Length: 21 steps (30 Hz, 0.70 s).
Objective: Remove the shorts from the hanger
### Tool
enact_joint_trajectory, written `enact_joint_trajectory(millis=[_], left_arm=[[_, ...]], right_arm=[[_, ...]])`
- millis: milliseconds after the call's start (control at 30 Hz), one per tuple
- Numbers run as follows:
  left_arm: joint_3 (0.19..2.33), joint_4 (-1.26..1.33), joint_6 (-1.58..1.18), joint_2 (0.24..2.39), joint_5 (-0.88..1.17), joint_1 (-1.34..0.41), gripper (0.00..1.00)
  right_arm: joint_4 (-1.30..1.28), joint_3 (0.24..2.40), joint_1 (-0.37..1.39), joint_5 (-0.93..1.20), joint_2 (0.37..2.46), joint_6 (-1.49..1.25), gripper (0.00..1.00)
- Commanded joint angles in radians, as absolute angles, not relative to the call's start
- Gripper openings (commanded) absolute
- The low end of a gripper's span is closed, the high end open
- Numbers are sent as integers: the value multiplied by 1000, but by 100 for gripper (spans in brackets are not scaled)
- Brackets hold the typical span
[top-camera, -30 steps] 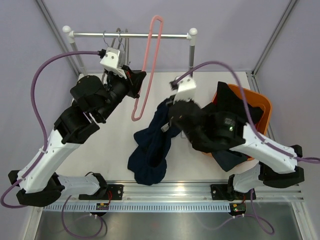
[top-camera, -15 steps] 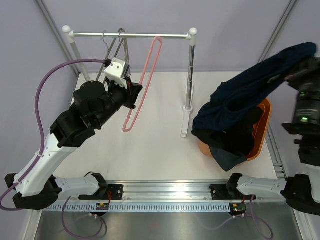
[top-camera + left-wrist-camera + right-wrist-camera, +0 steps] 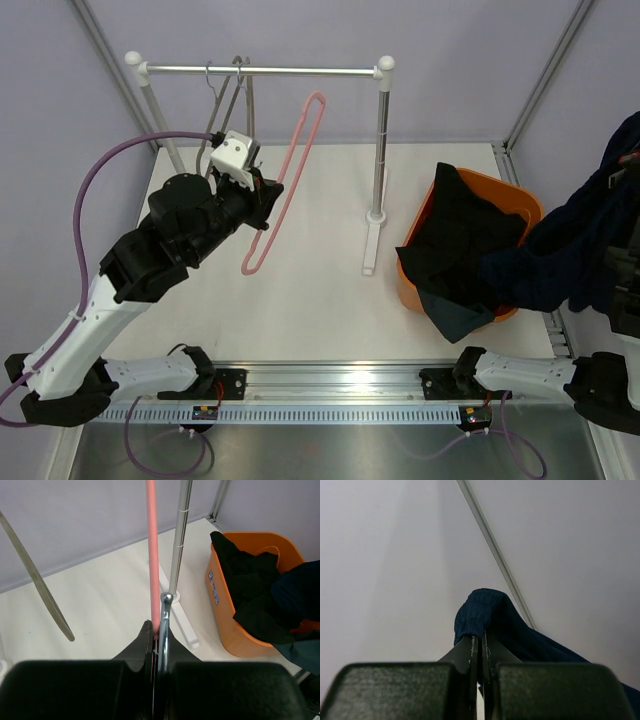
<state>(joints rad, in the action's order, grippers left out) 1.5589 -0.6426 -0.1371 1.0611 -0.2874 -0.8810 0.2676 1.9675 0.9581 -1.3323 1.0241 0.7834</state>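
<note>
Bright, even, diffuse light fills the overhead view, and the white counter [image 3: 330,310] carries only faint, soft-edged shadows. Small highlights glint along the chrome rail [image 3: 260,70]. At the right border the navy shorts [image 3: 565,265] look soft and slightly smeared. In the wrist views the left claw [image 3: 156,630] and right claw [image 3: 480,642] loom dark and underexposed, their bases out of focus. The pink hanger [image 3: 151,555] is crisp, and the wall [image 3: 395,555] grades smoothly from pale to grey.
</note>
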Motion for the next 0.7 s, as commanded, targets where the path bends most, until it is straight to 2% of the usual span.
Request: enact_joint_trajectory(millis=[0,167,267,367,500,600,667], left_arm=[[1559,-595,-149,1040,-261,-884,0],[1545,-597,-153,1029,-258,-884,0],[1529,-595,-153,1019,-261,-884,0],[1514,-592,-153,1014,-262,-884,0],[1499,-594,-152,1006,-262,-884,0],[1491,-597,-149,1000,-267,-884,0],[1486,-598,-147,1000,-273,-884,0]], right_arm=[[203,1951,950,-1301,1071,730,0],[123,2008,913,-1275,1141,692,0],[-18,2057,849,-1240,1187,586,0],[-219,2114,734,-1192,1241,428,0],[-623,2192,533,-1048,1310,64,0],[-789,2128,375,-935,1302,-177,0],[-810,1967,298,-862,1232,-267,0]])
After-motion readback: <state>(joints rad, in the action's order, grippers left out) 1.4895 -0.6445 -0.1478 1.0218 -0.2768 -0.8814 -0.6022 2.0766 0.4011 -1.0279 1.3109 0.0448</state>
